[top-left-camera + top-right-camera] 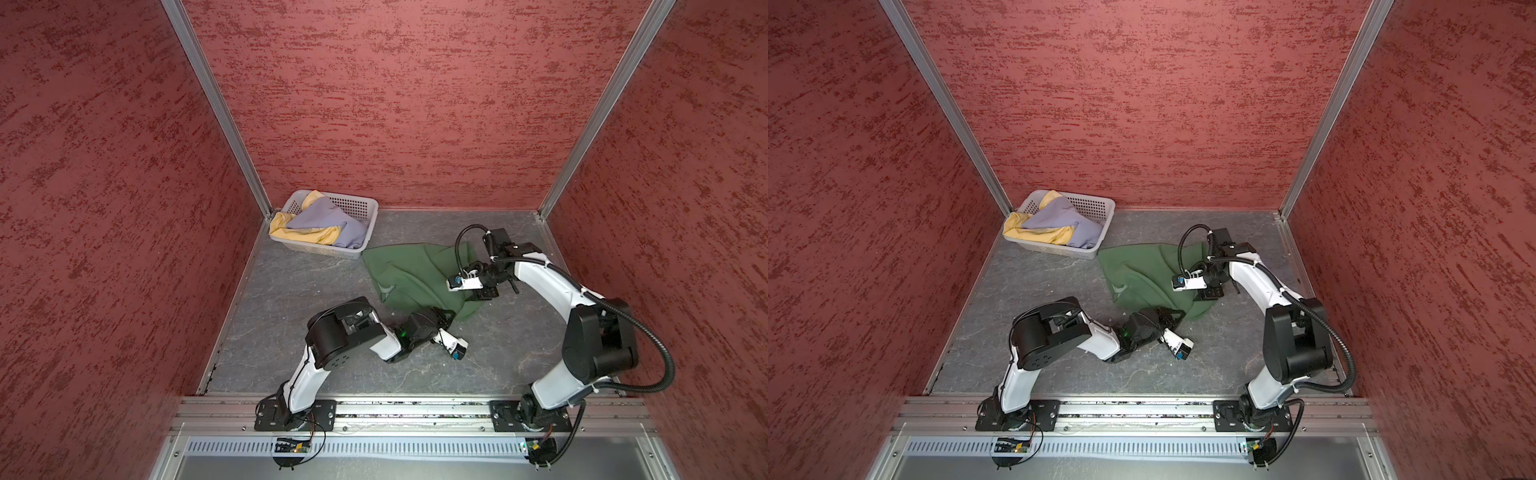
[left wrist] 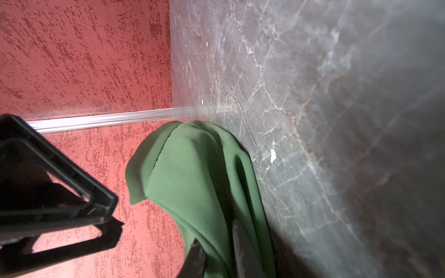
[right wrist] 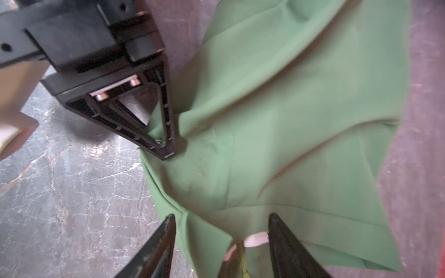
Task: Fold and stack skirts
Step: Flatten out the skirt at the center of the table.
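Creases fan across the dark green skirt (image 1: 411,274), spread rumpled on the grey veined desk (image 1: 291,299) right of centre. The left hand (image 1: 448,315) is clamped on its near edge; the right hand (image 3: 221,215) hangs over the hem, jaws wide apart. The lavender skirt (image 1: 324,222) and yellow skirt (image 1: 291,232) lie bunched in a white perforated basket (image 1: 361,208) at the far left corner, by rough red walls (image 1: 415,104).

the lavender skirt (image 1: 320,220) hid most of the yellow skirt (image 1: 307,237) in the basket (image 1: 358,205); in both top views the fingertips of the left end effector (image 1: 446,316) were lost against the green skirt (image 1: 415,270), which looked blurred in the right wrist view
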`<control>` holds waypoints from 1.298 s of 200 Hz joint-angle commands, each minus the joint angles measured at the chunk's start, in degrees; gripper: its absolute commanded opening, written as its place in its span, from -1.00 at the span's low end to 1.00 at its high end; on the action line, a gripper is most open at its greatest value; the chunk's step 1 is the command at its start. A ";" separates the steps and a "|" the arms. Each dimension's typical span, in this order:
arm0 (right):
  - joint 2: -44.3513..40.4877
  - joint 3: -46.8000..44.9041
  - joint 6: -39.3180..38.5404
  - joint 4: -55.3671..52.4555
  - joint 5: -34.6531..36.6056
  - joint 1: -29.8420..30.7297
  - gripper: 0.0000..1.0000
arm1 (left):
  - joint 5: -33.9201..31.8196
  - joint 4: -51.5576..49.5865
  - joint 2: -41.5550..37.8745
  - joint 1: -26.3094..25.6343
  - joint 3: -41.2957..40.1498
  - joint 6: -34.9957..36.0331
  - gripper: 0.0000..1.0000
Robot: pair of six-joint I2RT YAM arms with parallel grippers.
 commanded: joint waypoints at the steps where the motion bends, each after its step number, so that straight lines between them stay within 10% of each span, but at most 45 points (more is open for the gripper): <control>1: 1.48 0.90 -0.12 -1.97 1.31 1.26 0.24 | -0.93 2.91 1.87 0.08 -0.16 3.93 -0.62; 122: 2.67 0.98 1.86 -3.89 8.91 0.40 0.01 | -1.56 4.97 2.56 0.79 -0.71 3.39 -0.62; 191: -0.14 -0.69 2.02 -2.65 9.11 -0.92 -0.87 | -1.85 1.34 2.02 1.49 0.51 1.04 -0.62; 259: -2.78 -3.18 9.57 2.23 12.21 -2.15 -1.00 | -2.48 -5.19 -2.55 3.36 4.64 -17.56 -0.43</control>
